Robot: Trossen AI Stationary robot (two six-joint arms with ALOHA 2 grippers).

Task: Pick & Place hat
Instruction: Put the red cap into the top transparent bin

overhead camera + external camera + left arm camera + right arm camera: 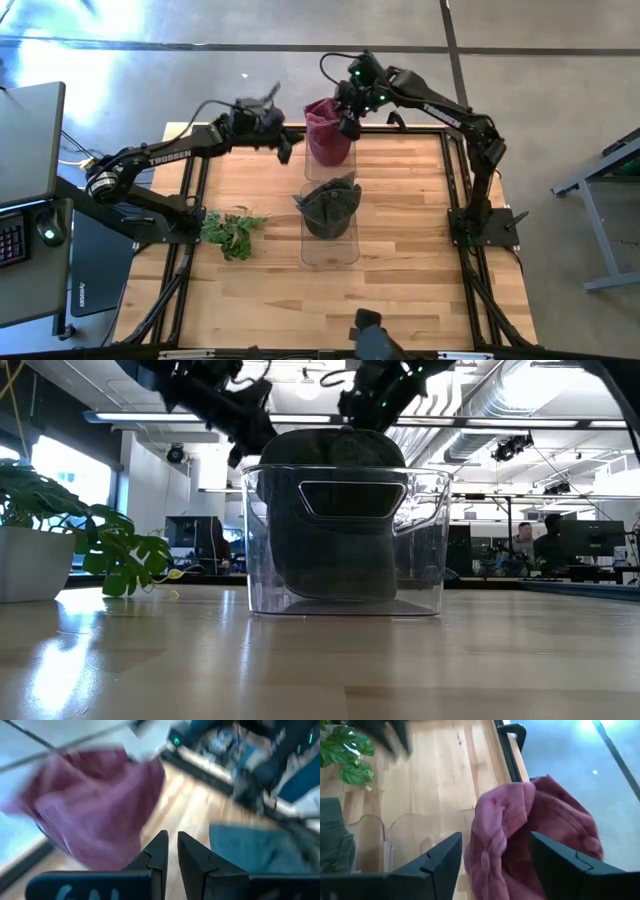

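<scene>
The table carries two clear bins in line at its centre. The near bin contains a dark hat. The far bin is occupied by the red hat, which protrudes above its rim. The right gripper sits at the red hat with fingers spread wide around the fabric, not clamped. The left gripper hangs just beside the far bin, fingers nearly together, holding nothing. A plant stands left of the bins.
</scene>
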